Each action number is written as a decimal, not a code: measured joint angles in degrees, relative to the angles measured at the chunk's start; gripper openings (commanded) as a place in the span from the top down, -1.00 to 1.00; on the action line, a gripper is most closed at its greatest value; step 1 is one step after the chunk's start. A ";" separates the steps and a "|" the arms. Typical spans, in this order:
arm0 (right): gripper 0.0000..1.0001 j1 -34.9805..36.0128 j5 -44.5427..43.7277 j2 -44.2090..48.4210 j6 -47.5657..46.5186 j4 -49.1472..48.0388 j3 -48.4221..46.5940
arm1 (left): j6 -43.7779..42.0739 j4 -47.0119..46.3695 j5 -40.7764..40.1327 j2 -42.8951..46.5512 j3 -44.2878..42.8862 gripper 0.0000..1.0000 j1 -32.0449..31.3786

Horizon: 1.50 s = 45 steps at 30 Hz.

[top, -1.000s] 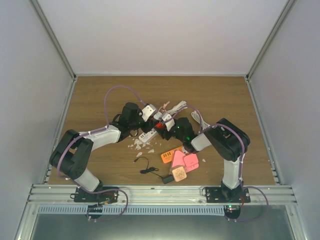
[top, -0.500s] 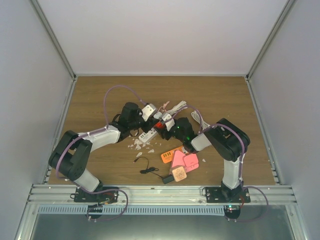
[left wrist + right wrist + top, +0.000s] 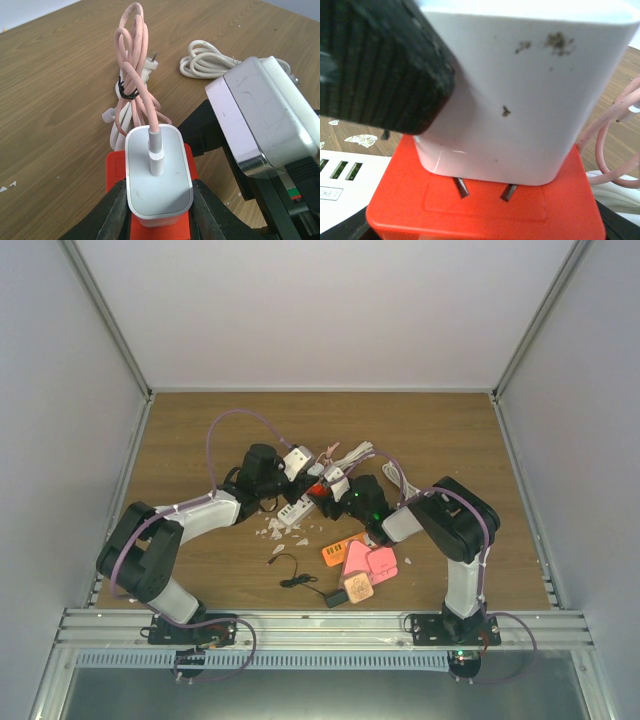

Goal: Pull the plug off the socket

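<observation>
A white plug [image 3: 159, 175] with a pink cable sits on a red socket block [image 3: 116, 167]. My left gripper [image 3: 159, 212] is shut on the plug, one black finger [image 3: 114, 212] on each side. In the right wrist view the plug [image 3: 520, 95] stands slightly off the red socket [image 3: 485, 205], and two slanted slots of the socket show beside it. My right gripper [image 3: 485, 232] holds the socket from below, with only finger edges [image 3: 345, 231] in view. From the top view both grippers meet at the socket [image 3: 318, 490] mid-table.
A white power strip [image 3: 292, 510] lies beside the socket, with white chips [image 3: 275, 530] around it. Orange and pink items [image 3: 365, 560] and a black adapter with cable [image 3: 300, 580] lie nearer the bases. A pink cable bundle [image 3: 135, 75] and a white cable coil [image 3: 210, 60] lie behind.
The left wrist has edged very slightly upward. Nothing else has visibly moved.
</observation>
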State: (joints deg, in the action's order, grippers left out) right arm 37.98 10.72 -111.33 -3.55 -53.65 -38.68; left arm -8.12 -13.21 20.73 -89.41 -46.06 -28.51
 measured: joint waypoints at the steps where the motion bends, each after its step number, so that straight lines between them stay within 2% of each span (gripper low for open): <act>1: 0.15 0.00 0.00 0.00 0.02 0.00 0.00 | 0.00 0.02 0.00 0.00 0.00 0.47 0.02; 13: 0.17 0.26 0.00 0.00 0.00 -0.31 0.00 | 0.96 1.73 -0.22 1.14 0.00 0.66 0.07; 26: 0.24 0.26 0.00 -0.02 0.28 -0.39 0.00 | 1.90 3.39 -0.02 1.18 -0.96 0.77 0.22; 45: 0.24 0.20 0.33 -0.09 0.87 -0.68 0.00 | 3.45 5.97 1.42 1.22 -2.51 0.79 0.94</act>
State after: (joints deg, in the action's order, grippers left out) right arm 38.17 11.05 -111.42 -2.68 -54.33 -38.68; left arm -4.67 -7.25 22.15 -88.18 -48.58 -27.57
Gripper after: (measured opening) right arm 0.659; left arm 0.289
